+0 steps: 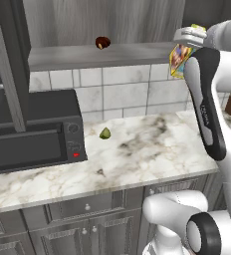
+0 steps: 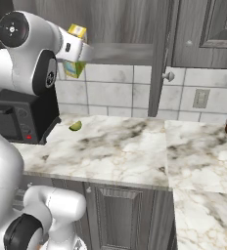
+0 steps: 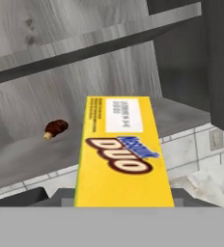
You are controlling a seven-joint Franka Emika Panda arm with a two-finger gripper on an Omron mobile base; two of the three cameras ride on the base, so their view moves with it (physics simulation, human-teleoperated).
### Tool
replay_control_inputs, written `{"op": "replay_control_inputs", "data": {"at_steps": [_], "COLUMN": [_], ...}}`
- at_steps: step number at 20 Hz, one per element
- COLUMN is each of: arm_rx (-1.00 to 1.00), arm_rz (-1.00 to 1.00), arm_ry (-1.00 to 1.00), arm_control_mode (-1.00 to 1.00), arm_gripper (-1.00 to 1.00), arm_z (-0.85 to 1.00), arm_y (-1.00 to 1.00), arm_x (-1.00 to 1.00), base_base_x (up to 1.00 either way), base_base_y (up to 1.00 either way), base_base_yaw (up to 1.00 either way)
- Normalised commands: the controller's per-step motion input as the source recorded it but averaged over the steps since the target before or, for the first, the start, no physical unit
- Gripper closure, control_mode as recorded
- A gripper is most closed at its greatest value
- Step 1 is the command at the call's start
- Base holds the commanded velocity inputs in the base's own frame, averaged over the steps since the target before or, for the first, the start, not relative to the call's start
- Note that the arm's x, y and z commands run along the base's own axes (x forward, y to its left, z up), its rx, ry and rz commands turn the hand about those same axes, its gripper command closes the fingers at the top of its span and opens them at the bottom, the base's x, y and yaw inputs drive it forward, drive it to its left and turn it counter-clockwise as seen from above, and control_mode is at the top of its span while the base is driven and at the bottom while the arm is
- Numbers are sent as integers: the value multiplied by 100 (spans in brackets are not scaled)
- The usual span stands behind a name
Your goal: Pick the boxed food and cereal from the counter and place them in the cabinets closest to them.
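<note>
The pincer [image 3: 123, 205] is clamped on the cereal [image 3: 122, 152], holding the yellow box raised well above the bench [image 1: 137, 149] at the mouth of the open cabinets [image 3: 99, 72]. Beyond it, a small dark brown item [image 3: 55, 129], possibly a mushroom, lies on the grey shelf floor.

Glossy white rounded arm [image 1: 222, 149] segments with dark grey joint bands.
</note>
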Motion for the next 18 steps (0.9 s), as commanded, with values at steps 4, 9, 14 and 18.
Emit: {"op": "replay_control_inputs", "data": {"at_steps": [4, 9, 14, 18], "arm_rx": [-5, -5, -1, -2], "arm_rz": [12, 4, 0, 0], "arm_ry": [-6, -1, 0, 0], "arm_control_mode": [-100, -100, -100, -100], "arm_gripper": [100, 100, 100, 100], "arm_z": [16, 0, 2, 2], "arm_y": [0, 0, 7, 18], "arm_x": [-18, -5, 5, 19], "base_base_x": [0, 0, 0, 0], "base_base_y": [0, 0, 0, 0], "base_base_yaw": [0, 0, 0, 0]}}
